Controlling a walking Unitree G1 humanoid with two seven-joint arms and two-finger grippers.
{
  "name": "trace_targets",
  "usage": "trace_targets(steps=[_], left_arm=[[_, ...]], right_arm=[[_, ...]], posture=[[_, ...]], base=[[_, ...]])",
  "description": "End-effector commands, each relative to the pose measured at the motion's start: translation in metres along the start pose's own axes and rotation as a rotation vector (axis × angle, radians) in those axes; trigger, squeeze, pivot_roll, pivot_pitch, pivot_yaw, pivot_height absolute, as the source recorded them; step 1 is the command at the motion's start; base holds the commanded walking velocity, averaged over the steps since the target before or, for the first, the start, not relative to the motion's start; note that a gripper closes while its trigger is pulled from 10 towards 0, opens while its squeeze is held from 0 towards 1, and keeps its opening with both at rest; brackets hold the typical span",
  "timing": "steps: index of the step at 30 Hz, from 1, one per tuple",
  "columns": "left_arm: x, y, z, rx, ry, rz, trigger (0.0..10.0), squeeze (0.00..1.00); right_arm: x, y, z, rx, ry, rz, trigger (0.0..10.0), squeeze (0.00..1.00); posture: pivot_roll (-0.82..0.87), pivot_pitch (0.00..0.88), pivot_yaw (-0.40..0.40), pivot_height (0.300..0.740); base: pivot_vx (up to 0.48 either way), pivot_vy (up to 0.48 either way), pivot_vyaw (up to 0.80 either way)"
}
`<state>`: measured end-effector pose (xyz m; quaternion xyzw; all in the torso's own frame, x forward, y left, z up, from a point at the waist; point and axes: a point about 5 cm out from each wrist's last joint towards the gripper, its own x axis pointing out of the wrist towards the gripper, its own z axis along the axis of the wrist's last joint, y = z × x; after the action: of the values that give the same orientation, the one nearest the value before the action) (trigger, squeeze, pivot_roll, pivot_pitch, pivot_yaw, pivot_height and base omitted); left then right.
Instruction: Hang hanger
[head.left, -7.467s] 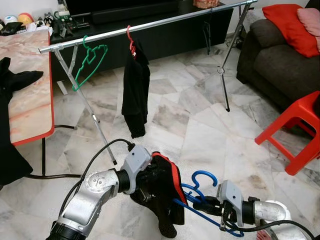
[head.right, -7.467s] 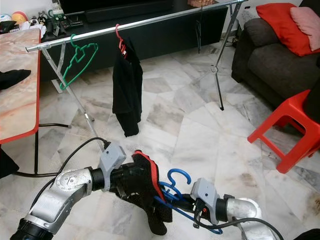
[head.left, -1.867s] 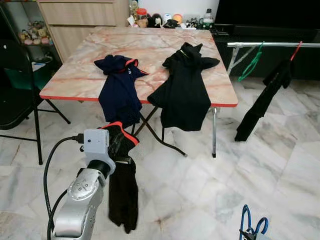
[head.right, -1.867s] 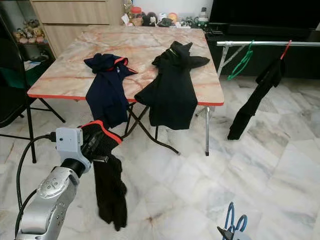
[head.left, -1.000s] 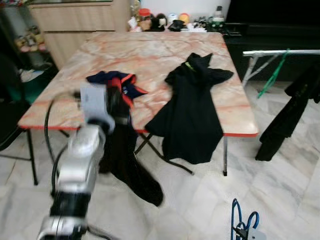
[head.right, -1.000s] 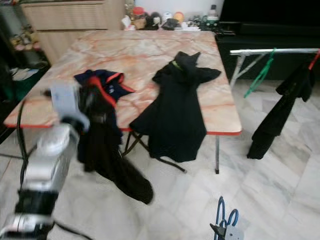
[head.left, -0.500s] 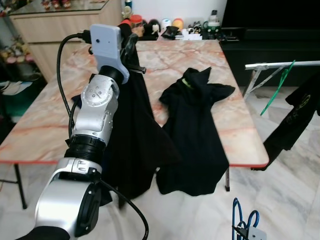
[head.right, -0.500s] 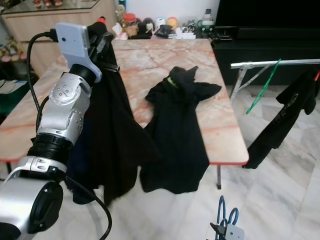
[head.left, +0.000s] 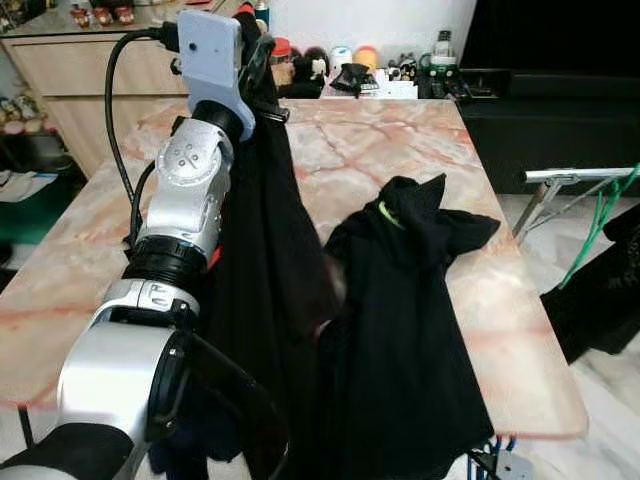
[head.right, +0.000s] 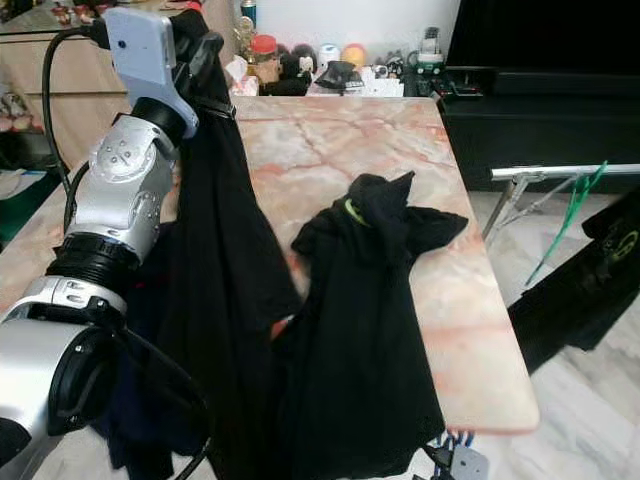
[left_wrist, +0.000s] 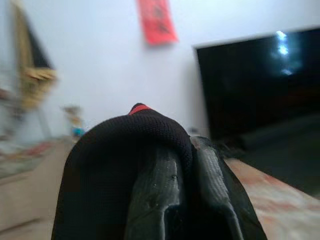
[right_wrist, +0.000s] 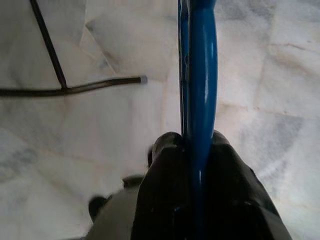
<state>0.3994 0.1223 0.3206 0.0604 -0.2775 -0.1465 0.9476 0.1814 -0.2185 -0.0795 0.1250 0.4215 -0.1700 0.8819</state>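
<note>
Left gripper (left_wrist: 180, 195), jaws clamped on the black garment (head.left: 265, 300), lifts it above the marble bench (head.left: 400, 140); right gripper (right_wrist: 195, 200) grips the blue hanger (right_wrist: 199, 75) low past the bench's near edge.

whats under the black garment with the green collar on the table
The black garment with the green collar lies on the pink marble table, its lower part draped over the front edge; anything beneath it is covered.

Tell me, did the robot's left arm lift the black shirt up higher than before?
Yes. The left gripper with the black shirt was lower before; now it is raised higher above the tabletop.
</note>
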Motion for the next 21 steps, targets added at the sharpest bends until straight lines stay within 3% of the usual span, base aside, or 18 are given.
trace_targets(steps=[1, 4, 7, 8, 9, 10, 13, 18, 21], left_arm=[[-0.009, -0.011, -0.015, 0.033, 0.069, -0.063, 10.0, 0.00], [-0.039, -0.015, -0.044, -0.009, 0.162, -0.075, 10.0, 0.00], [-0.064, -0.013, -0.057, -0.026, 0.221, -0.067, 10.0, 0.00], [-0.081, -0.011, -0.064, -0.028, 0.268, -0.063, 10.0, 0.00], [-0.081, -0.011, -0.064, -0.028, 0.268, -0.063, 10.0, 0.00], [-0.102, -0.011, -0.072, -0.039, 0.323, -0.073, 10.0, 1.00], [-0.131, -0.008, -0.077, -0.020, 0.390, -0.075, 10.0, 1.00], [-0.154, -0.007, -0.064, -0.016, 0.409, -0.079, 10.0, 1.00], [-0.159, -0.010, -0.055, -0.031, 0.406, -0.103, 10.0, 1.00]], right_arm=[[-0.002, -0.002, -0.010, 0.017, 0.031, -0.011, 10.0, 0.00], [-0.002, -0.003, -0.011, 0.016, 0.035, -0.013, 10.0, 0.00], [-0.003, -0.003, -0.013, 0.009, 0.038, -0.011, 10.0, 0.00], [-0.003, -0.004, -0.013, 0.008, 0.040, -0.012, 10.0, 0.00], [-0.003, -0.004, -0.013, 0.008, 0.040, -0.012, 10.0, 0.00], [-0.003, -0.004, -0.014, 0.005, 0.043, -0.011, 10.0, 0.00], [-0.003, -0.004, -0.015, -0.003, 0.047, -0.008, 10.0, 0.00], [-0.003, -0.005, -0.016, -0.011, 0.049, -0.005, 10.0, 0.00], [-0.004, -0.005, -0.016, -0.017, 0.050, -0.005, 10.0, 0.00]], posture=[[0.06, 0.111, 0.033, 0.740], [0.06, 0.116, 0.033, 0.740], [0.06, 0.117, 0.036, 0.740], [0.06, 0.120, 0.037, 0.740], [0.06, 0.120, 0.037, 0.740], [0.07, 0.122, 0.038, 0.740], [0.07, 0.119, 0.041, 0.740], [0.08, 0.106, 0.039, 0.740], [0.08, 0.101, 0.038, 0.740]], base=[[0.000, 0.000, 0.00], [0.000, 0.000, 0.00], [0.000, 0.000, 0.00], [0.000, 0.000, 0.00], [0.000, 0.000, 0.00], [0.000, 0.000, 0.00], [0.000, 0.000, 0.00], [0.000, 0.000, 0.00], [0.000, 0.000, 0.00]])
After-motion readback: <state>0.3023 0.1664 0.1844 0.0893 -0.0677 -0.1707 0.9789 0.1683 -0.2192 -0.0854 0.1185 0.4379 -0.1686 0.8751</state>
